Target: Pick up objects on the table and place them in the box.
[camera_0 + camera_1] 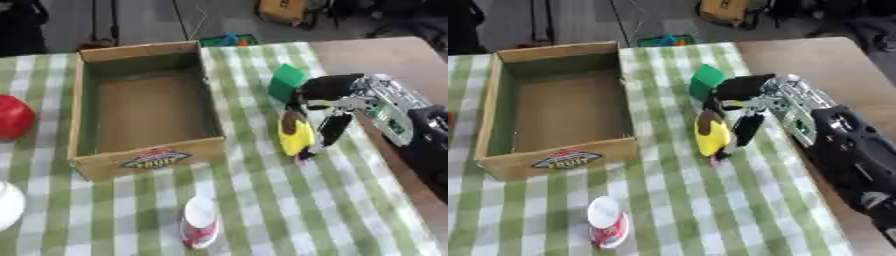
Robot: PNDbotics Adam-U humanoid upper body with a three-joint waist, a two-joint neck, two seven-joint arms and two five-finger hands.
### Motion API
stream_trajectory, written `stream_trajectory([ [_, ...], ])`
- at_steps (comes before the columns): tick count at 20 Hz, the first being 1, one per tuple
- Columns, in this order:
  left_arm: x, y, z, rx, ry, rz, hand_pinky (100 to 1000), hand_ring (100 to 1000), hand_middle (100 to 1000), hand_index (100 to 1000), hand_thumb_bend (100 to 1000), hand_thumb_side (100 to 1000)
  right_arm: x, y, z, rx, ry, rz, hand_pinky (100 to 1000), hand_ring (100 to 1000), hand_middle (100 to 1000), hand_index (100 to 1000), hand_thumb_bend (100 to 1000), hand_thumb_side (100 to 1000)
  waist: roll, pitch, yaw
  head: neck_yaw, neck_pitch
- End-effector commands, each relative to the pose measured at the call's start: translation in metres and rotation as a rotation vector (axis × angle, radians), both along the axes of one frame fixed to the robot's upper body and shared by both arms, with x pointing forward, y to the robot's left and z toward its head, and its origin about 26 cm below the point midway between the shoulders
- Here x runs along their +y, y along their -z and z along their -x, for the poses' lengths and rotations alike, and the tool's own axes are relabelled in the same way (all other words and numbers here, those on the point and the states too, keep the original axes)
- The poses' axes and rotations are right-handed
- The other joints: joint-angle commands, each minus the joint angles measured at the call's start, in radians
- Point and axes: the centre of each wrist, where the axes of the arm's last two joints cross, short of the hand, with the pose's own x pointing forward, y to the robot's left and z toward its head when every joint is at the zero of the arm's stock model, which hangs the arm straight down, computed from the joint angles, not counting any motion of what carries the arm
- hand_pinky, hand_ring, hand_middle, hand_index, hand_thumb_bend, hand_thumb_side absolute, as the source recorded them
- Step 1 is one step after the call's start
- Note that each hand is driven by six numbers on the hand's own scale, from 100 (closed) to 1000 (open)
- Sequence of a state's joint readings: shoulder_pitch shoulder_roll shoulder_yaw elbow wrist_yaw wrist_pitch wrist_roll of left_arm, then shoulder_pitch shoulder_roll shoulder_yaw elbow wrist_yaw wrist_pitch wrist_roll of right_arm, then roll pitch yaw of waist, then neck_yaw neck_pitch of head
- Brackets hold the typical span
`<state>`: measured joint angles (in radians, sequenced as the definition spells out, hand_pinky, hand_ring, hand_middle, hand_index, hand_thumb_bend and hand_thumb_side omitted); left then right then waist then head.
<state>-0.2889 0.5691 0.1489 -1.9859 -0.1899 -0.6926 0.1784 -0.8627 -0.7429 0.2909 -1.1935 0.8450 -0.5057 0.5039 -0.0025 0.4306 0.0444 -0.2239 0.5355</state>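
Right robot hand [325, 107] grips a yellow object [297, 137] right of the box [144, 159].
Its fingers point down, curled round the object, touching the checked desk [289, 210].

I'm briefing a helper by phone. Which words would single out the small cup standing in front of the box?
Start at the open cardboard box. Go toward the near table edge, past its labelled front wall. There is the red-and-white cup, alone on the green checked cloth, standing on end.

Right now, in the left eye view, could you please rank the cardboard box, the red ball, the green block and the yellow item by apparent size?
1. Box
2. Ball, partly cut off by the edge
3. Yellow item and green block: too alike to rank, both partly hidden by the robot hand.
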Motion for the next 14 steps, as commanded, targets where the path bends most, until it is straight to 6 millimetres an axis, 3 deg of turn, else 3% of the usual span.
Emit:
stream_trajectory([
  [1,0.002,-0.009,0.003,-0.029,-0.007,-0.014,743,897,815,908,100,921,-0.003,-0.013,0.001,-0.044,0.007,0.001,659,692,414,652,683,501,0.0,-0.018,0.0,-0.003,-0.001],
  [14,0.003,-0.009,0.003,-0.025,-0.013,-0.017,745,896,815,909,100,921,-0.003,-0.025,0.004,-0.078,-0.018,-0.041,648,644,384,577,571,574,-0.004,-0.023,-0.004,-0.004,0.001],
])
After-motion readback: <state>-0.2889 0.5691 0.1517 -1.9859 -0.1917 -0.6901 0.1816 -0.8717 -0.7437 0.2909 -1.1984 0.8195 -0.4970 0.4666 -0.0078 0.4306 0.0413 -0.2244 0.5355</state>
